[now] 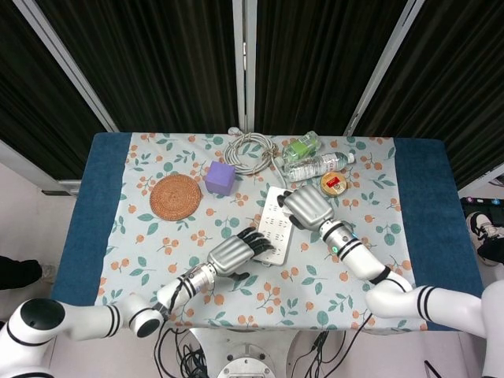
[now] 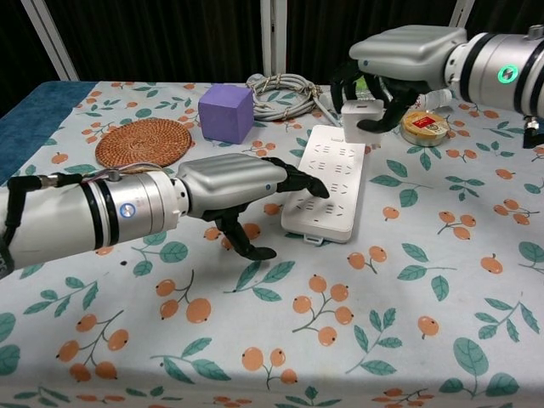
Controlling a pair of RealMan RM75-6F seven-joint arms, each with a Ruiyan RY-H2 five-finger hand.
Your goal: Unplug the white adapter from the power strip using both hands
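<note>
The white power strip (image 2: 333,185) (image 1: 275,226) lies flat on the floral cloth in the middle of the table. My left hand (image 2: 229,183) (image 1: 230,253) presses its dark fingertips (image 2: 308,184) onto the strip's near left side. My right hand (image 2: 408,53) (image 1: 307,207) grips the white adapter (image 2: 360,116) from above. The adapter hangs over the strip's right edge, near its far end, clear of the sockets. In the head view the right hand hides the adapter.
A purple cube (image 2: 225,112) and a woven coaster (image 2: 144,143) sit at the back left. A coiled grey cable (image 2: 285,87) lies behind the strip. A round tin (image 2: 424,127) and two plastic bottles (image 1: 315,165) lie near my right hand.
</note>
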